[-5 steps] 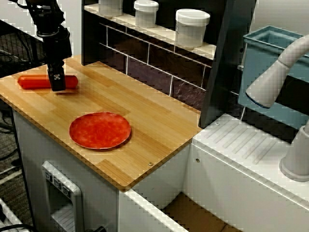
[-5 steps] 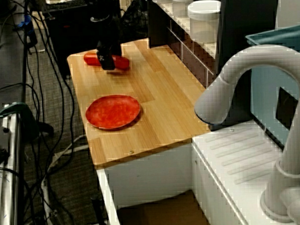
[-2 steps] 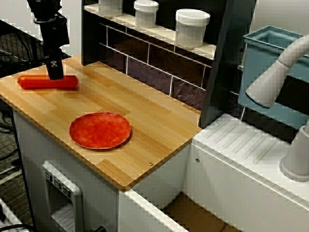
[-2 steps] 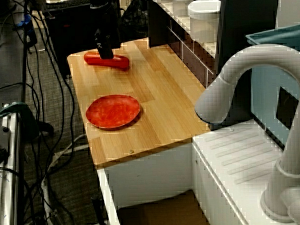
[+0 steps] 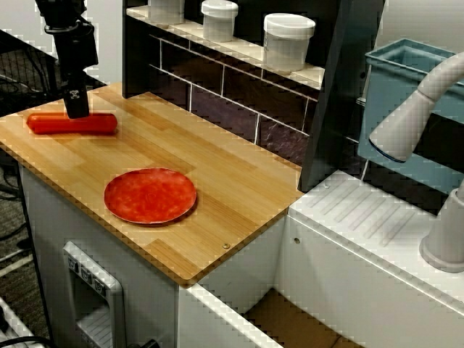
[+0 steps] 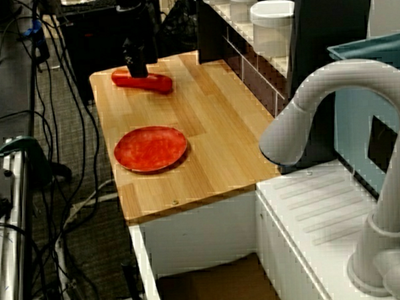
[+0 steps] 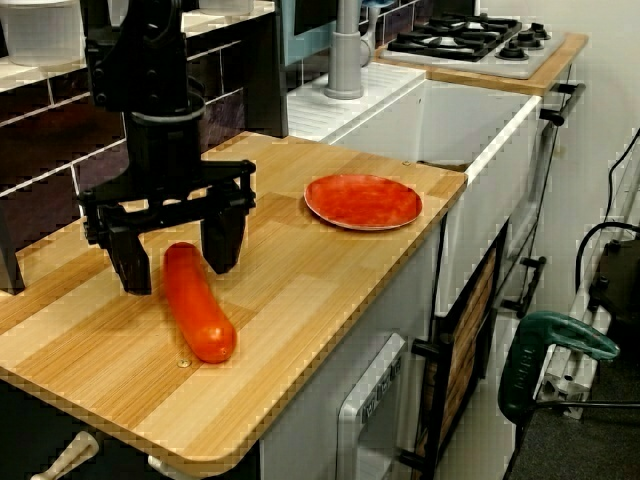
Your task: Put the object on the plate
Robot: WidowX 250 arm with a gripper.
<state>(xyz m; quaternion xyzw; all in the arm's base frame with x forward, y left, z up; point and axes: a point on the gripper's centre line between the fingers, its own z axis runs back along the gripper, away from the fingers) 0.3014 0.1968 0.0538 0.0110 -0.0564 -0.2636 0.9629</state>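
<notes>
Over the far end of the wooden bench [image 7: 300, 270], away from the sink, the black tool [image 7: 178, 255] hangs with its two fingers [image 7: 222, 235] spread wide and nothing between them. The fingertips straddle the upper end of the red-orange sausage [image 7: 196, 302] without visibly touching it; the side views show the tool [image 5: 75, 101] just above it. The sausage [image 5: 72, 123] lies flat on the bench, near the end edge and the back wall side, its length running roughly along that end. The round red-orange plate [image 5: 150, 195] sits bare, well apart from the sausage, close to the front edge around the middle of the bench. Behind, white lidded jars [image 5: 288, 41] stand on the tiled ledge, and a grey tap [image 6: 332, 137] curves over the draining board beside the bench.
</notes>
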